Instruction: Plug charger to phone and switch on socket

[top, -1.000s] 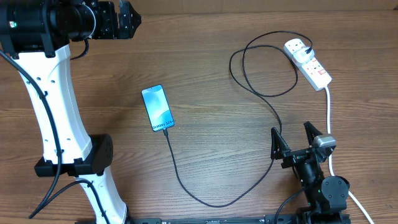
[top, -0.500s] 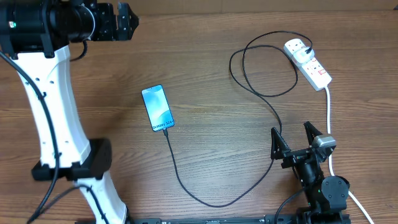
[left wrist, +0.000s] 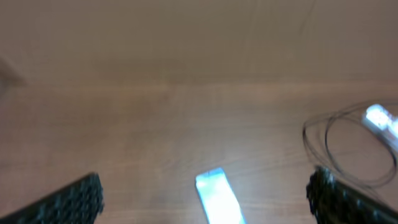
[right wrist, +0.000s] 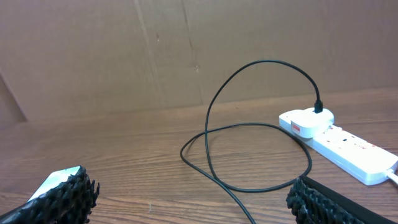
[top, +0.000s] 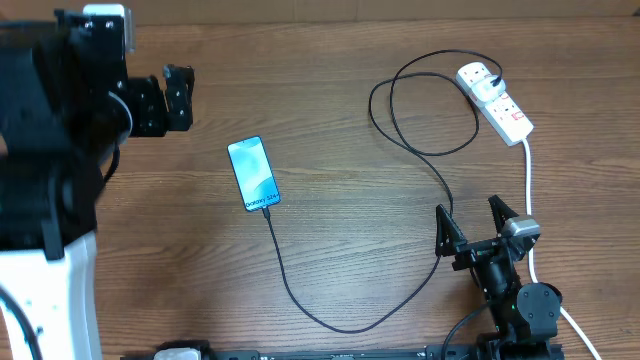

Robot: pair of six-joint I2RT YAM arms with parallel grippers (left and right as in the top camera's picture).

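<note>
the slim blue-screened smartphone (top: 253, 173) lies flat on the brown wooden table (top: 350, 120), near the left pincer (top: 165, 100), its fingers (left wrist: 68, 202) wide apart. a thin black charger cable (top: 330, 322) runs from it past the right pincer (top: 470, 222), likewise apart, to the white power strip (top: 497, 100); plain brown wall (right wrist: 93, 50) behind.

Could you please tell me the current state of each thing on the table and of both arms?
Phone: face up, screen lit, cable at its bottom edge.
Charger: plug sits in the socket, tip meets the phone; whether fully seated cannot be told.
Socket: charger plug in it; switch position too small to tell.
Left fingers: open, holding nothing.
Right fingers: open, holding nothing.
</note>
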